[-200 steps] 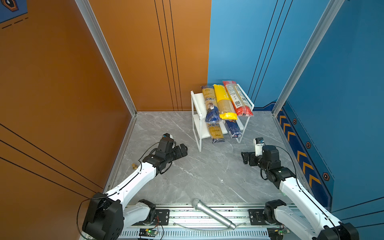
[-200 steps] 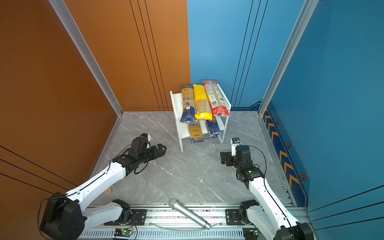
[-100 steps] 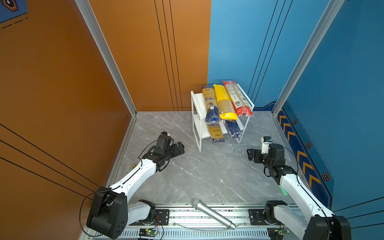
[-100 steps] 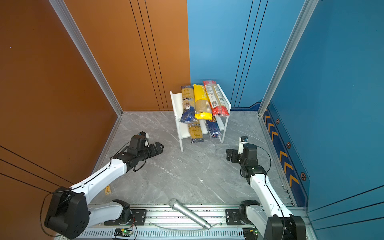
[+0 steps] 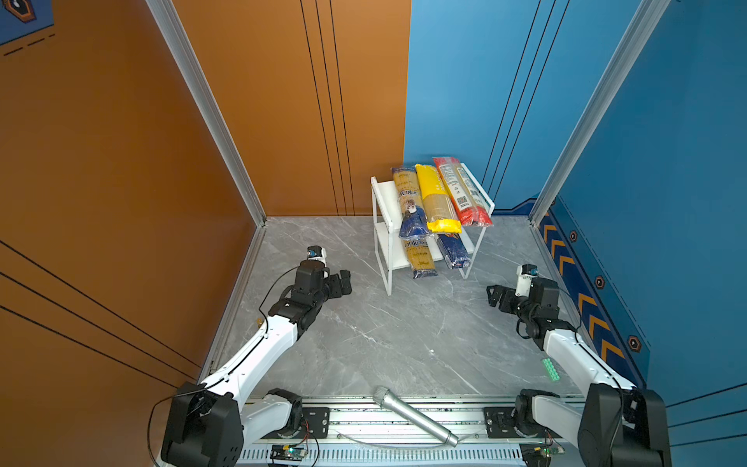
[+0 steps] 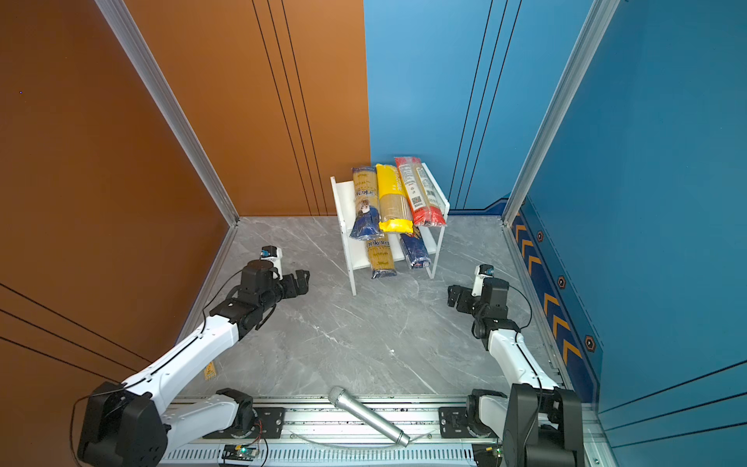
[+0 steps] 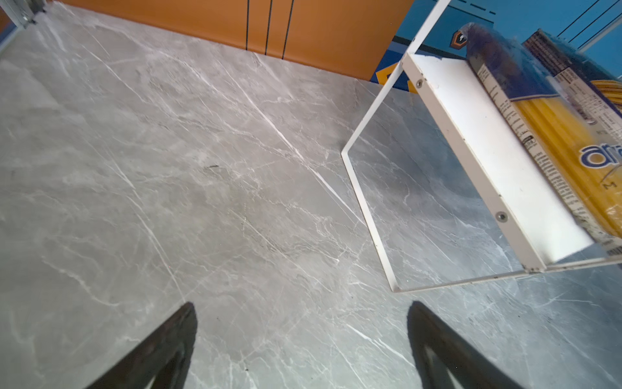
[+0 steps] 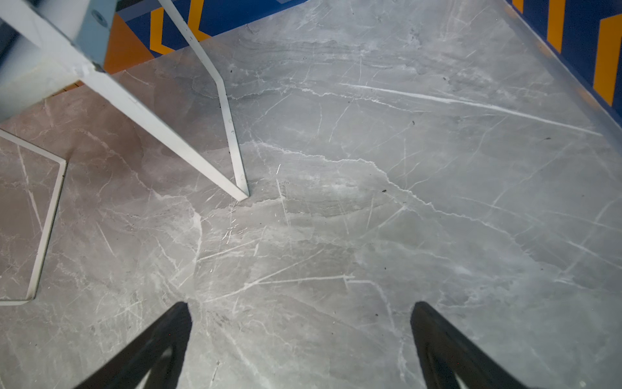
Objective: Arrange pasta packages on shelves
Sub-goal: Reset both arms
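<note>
Grey veined marble tabletop [image 5: 364, 343]. Both top views: white tube-frame rack [image 5: 386, 202] at back, five glossy spaghetti bags [image 5: 434, 198] on its two boards; arms low, flanking. Left wrist: left gripper [image 7: 303, 304] spread, empty. Right wrist: right gripper [image 8: 301, 303] likewise.

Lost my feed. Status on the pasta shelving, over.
Left gripper and right gripper open, empty, short of the rack. Five bags shelved: three top, two bottom. Microphone by the rail, nothing blocking.
</note>
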Tool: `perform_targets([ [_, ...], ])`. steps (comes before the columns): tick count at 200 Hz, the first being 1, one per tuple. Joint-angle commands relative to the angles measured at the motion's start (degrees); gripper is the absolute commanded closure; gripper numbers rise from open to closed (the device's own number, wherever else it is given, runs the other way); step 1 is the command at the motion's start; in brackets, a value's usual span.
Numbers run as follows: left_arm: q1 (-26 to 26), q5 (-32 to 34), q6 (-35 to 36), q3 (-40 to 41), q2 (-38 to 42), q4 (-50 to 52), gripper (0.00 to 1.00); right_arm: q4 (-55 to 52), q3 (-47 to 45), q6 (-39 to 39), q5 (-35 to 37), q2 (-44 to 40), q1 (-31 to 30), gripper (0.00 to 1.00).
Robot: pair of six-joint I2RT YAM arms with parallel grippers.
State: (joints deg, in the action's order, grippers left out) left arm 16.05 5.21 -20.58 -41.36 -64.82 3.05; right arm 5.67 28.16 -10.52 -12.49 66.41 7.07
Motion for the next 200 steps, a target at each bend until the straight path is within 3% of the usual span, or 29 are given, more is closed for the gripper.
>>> perform_targets([
  [1,-1.60,3.66,5.07,1.60,1.40,-2.79,0.02,3.76,0.62,-0.30,-1.84,2.34,0.74,0.00],
  [70,-7.78,4.71,11.29,3.07,-1.45,-9.57,0.02,8.81,3.98,0.88,-2.64,10.92,1.20,0.00],
  [127,-13.69,2.85,12.68,6.90,-7.91,-21.84,0.02,14.67,5.04,1.07,-2.39,15.94,1.24,0.00],
  [200,-15.42,3.91,16.39,9.28,-12.86,-30.02,0.02,21.49,5.85,-0.08,-2.53,21.38,1.34,0.00],
])
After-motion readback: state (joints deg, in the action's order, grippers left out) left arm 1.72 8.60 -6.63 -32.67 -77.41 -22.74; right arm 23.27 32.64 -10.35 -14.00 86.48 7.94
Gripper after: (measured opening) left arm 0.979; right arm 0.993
